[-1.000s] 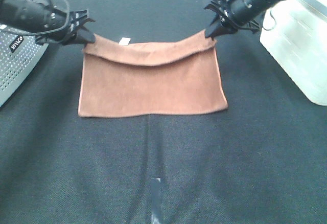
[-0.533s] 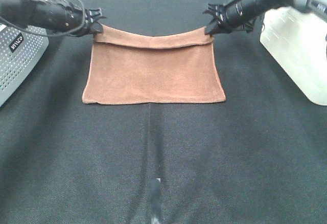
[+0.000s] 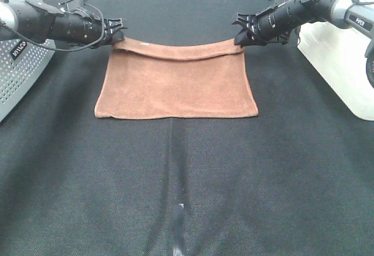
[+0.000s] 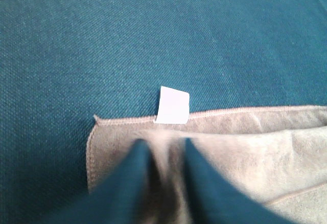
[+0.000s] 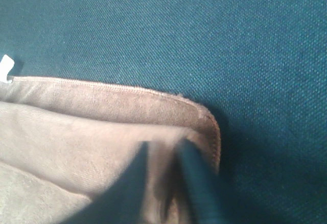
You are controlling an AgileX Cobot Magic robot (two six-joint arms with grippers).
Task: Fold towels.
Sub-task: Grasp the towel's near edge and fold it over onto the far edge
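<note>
The left gripper (image 3: 118,31) is letting go of the far left corner of the towel (image 3: 175,86). In its wrist view the two dark, tapering fingers (image 4: 134,170) stand close together with a ridge of brown pile loose between them (image 4: 163,150) as they part. They are releasing the upper layer, whose edge stops just short of the stitched hem of the layer beneath. A small white rectangular tag (image 4: 172,105) sticks out from that hem, just beyond the fingertips, and lies flat on the table cover.

The right gripper (image 3: 238,34) is letting go of the far right corner in the same way. Its blurred fingers (image 5: 196,175) are nearly together around a thin fold of the top layer (image 5: 163,150), just inside the rounded, hemmed corner of the lower layer (image 5: 204,116). The tag shows again as a white speck (image 5: 6,66) at the edge of that view.

Between the two grippers the top layer's edge sags in a shallow curve. A narrow band of the under layer shows beyond it.

The towel is a soft, short-piled brown cloth, doubled over into a slightly trapezoid shape. It lies flat in the middle of the far half of the table, its near edge straight.

Beneath it is a black, coarsely woven table cover (image 3: 187,186). A grey perforated box (image 3: 17,75) stands at the left edge, and a white container (image 3: 336,63) stands at the right, both apart from the towel.
</note>
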